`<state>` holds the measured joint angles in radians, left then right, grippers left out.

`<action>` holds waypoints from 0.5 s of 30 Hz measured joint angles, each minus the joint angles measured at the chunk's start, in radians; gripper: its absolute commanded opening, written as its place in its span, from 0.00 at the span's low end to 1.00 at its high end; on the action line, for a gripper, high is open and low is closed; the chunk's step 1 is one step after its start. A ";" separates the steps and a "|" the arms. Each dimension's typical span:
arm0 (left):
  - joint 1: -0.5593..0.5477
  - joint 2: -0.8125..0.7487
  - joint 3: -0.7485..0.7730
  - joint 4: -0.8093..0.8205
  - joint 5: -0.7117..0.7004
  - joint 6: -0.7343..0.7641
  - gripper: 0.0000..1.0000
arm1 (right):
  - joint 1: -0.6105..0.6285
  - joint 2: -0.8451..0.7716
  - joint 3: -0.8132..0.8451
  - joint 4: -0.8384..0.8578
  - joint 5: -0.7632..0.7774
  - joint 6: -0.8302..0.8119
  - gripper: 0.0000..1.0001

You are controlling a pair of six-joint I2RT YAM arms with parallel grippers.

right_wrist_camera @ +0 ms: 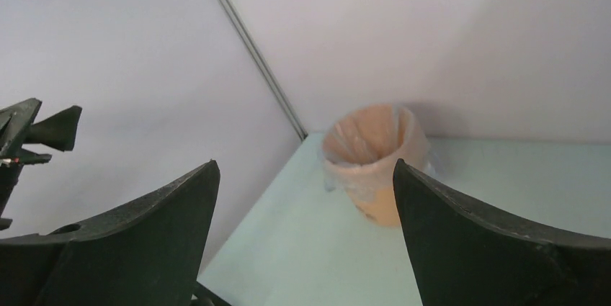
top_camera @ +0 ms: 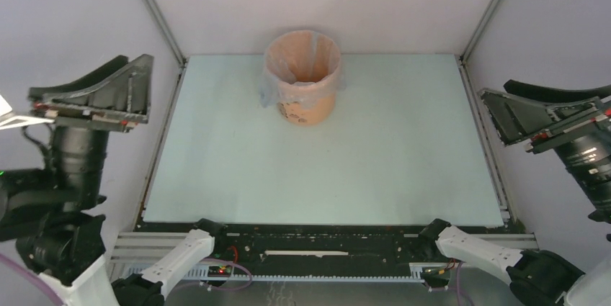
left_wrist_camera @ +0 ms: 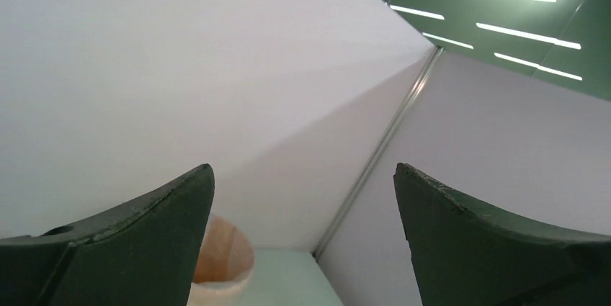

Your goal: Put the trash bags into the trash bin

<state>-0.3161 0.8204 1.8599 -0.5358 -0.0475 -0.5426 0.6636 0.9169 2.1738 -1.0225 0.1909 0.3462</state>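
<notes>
Upper centre: trash bag (top_camera: pixel 271 84) is lining trash bin (top_camera: pixel 308 109), overhanging rim. Side edges: left gripper (left_wrist_camera: pixel 303 171), right gripper (right_wrist_camera: pixel 303 167) are hovering, jaws apart.

Robotics lab test cell, plain white panel walls (top_camera: pixel 360 3), aluminium frame posts (top_camera: pixel 155 11), pale green table (top_camera: pixel 324 176), wired mounting rail (top_camera: pixel 324 255)

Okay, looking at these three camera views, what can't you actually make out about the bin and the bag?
- Label on the trash bin: top view, too small to read.
- How deep the trash bag reaches inside: top view, hidden by its own folds and shadow.
- Bin, left wrist view: mostly behind a finger of the left gripper, cut by the bottom edge.
- Bin's base, right wrist view: blurred, partly behind the right gripper.
</notes>
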 measured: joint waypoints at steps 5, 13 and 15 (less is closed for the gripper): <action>0.000 -0.025 0.054 0.015 -0.054 0.041 1.00 | 0.000 0.039 0.087 -0.002 -0.013 -0.016 1.00; 0.000 -0.037 0.051 0.005 -0.085 0.054 1.00 | 0.000 -0.012 -0.028 0.019 0.000 -0.013 0.99; 0.000 -0.037 0.048 0.001 -0.086 0.054 1.00 | 0.000 -0.029 -0.053 0.021 0.008 -0.007 0.99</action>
<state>-0.3161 0.7837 1.9076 -0.5346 -0.1337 -0.4889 0.6636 0.8883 2.1212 -1.0016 0.1986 0.3393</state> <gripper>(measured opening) 0.996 0.993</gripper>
